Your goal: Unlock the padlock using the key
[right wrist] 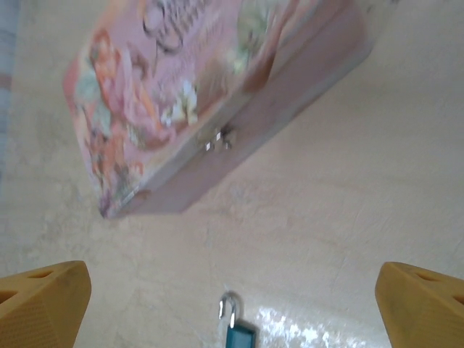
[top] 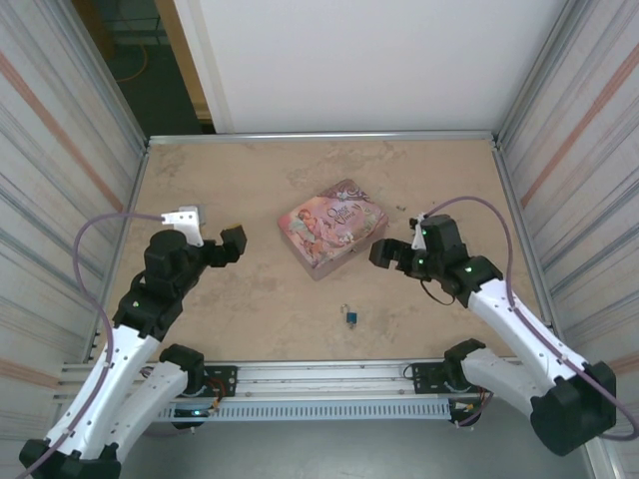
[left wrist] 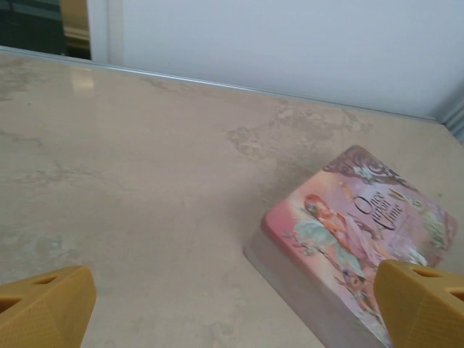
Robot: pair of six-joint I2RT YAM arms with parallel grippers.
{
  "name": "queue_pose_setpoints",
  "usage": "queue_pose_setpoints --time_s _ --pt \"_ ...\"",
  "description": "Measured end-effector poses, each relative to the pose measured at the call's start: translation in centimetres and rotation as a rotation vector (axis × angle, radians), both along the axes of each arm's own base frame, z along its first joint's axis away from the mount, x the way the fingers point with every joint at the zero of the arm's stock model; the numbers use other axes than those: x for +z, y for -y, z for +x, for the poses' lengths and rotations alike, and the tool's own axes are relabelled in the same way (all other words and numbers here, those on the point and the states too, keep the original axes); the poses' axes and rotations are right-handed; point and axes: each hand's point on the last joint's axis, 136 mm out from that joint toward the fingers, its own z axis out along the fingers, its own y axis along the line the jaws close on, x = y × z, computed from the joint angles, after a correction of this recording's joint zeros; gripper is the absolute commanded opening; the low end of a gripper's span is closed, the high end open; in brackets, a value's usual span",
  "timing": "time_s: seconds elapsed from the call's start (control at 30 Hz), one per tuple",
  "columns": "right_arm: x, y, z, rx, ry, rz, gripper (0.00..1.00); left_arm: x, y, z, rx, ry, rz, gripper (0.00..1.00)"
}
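Jaws on both arms are spread wide with nothing in them. On the left wrist cam the orange fingertips (left wrist: 43, 308) sit way out at the two bottom corners, with bare counter (left wrist: 145, 181) between them and the pink illustrated tin (left wrist: 362, 239) ahead on the right. It's the same on the right wrist cam: fingertips (right wrist: 43, 301) are far apart at the bottom corners, hanging over the counter. The padlock (right wrist: 235, 330), blue body and pale shackle, lies on the counter between them at the bottom edge, touching neither tip. Beyond it the tin shows a side wall with a small metal clasp (right wrist: 216, 139). From the top cam the padlock lies alone on the near side of the tin, apart from it, closer to the right arm (top: 489, 289). As for the key, there's a tiny dark speck just off the tin's right edge, too small to call.
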Motion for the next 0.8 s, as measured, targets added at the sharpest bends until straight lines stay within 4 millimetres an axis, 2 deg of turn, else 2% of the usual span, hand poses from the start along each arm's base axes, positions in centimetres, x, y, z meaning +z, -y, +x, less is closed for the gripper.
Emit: queue_pose_setpoints --time_s 0.23,0.43,0.57,0.8 --pt "2.1 3.5 1.7 -0.115 0.107 0.003 0.99 0.4 -2.5 1.1 0.112 0.018 0.054 0.99" --pt "2.3 6.8 2.7 -0.22 0.15 -0.026 0.99 0.4 -5.3 2.0 0.225 0.019 0.064 0.99" --pt "2.6 8.4 2.8 -0.251 0.211 -0.084 0.99 0.0 -6.7 2.5 0.275 0.015 0.068 0.99" --pt "3.7 10.8 1.9 -0.282 0.412 -0.219 0.99 -1.5 -7.4 3.8 0.292 0.01 0.166 0.99"
